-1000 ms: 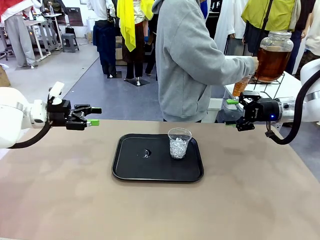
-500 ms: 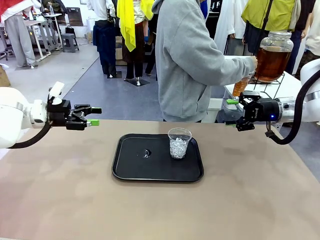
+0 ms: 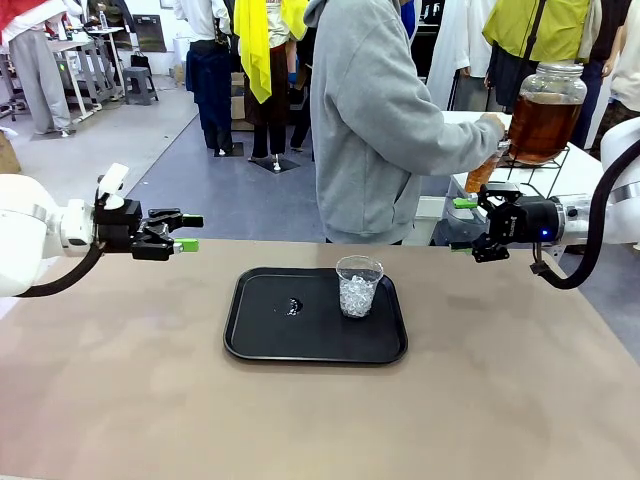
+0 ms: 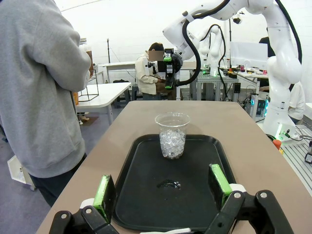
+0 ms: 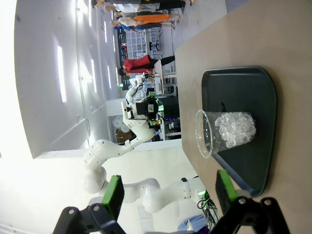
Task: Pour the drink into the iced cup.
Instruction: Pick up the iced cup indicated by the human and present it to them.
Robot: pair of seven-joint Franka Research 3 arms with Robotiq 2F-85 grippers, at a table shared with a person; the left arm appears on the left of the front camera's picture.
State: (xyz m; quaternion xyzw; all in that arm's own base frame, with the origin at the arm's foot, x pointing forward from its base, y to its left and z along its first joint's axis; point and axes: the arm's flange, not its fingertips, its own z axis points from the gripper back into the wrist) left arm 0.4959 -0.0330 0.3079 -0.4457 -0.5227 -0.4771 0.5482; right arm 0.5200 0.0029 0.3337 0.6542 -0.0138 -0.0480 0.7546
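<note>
The iced cup, clear plastic with ice cubes, stands upright on the right half of a black tray. The drink, amber-brown, fills a big glass jar on a stand at the far right. A person in a grey hoodie holds a bottle of the drink at the jar. My left gripper hovers open left of the tray. My right gripper hovers open right of it. The left wrist view has the iced cup beyond the open left gripper. The right wrist view has the iced cup beyond the open right gripper.
A small wet spot lies on the tray left of the cup. The person stands at the table's far edge, turned toward the jar. A white side table carries the jar's wire stand.
The person's hand at the jar has shifted slightly up and left. Both arms and the iced cup have stayed still.
</note>
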